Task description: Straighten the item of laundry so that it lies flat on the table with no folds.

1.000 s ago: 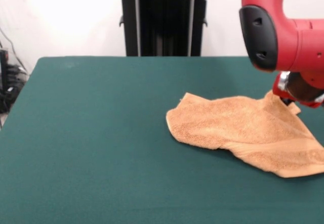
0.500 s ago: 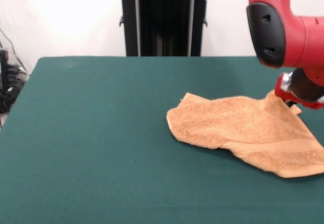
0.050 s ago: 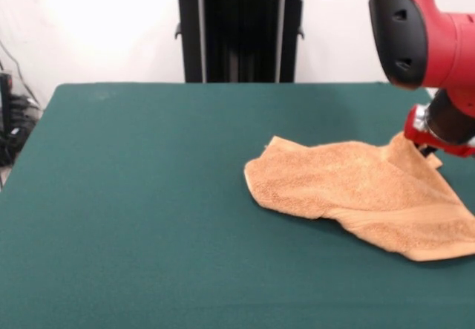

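Observation:
The item of laundry (image 3: 356, 191), an orange-tan terry towel, lies rumpled on the right half of the dark green table (image 3: 148, 210), with a flat woven band along its near right edge. Its far right corner is drawn up into a peak that meets my gripper (image 3: 420, 149). The gripper sits under the red wrist at the right edge and is shut on that corner. The towel and the wrist hide most of it. A fold runs across the towel's near side.
The red arm (image 3: 415, 39) comes down over the table's far right corner. The black pedestal (image 3: 241, 32) stands behind the far edge. The towel's right end reaches the picture's right border.
The arm's upper part has shifted a little to the right. The wrist and the raised towel corner have stayed nearly in place. The rest of the towel has kept its place.

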`<move>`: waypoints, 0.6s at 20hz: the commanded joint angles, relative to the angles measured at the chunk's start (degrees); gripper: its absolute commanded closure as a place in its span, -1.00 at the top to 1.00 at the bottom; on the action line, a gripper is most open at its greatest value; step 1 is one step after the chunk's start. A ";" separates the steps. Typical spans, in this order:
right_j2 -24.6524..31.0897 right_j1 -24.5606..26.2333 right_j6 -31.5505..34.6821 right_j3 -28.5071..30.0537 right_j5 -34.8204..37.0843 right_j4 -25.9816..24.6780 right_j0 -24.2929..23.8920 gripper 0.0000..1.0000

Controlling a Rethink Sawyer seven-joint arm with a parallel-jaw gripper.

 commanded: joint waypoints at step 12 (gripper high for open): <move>6.62 10.26 9.95 6.01 -26.12 -1.20 0.35 1.00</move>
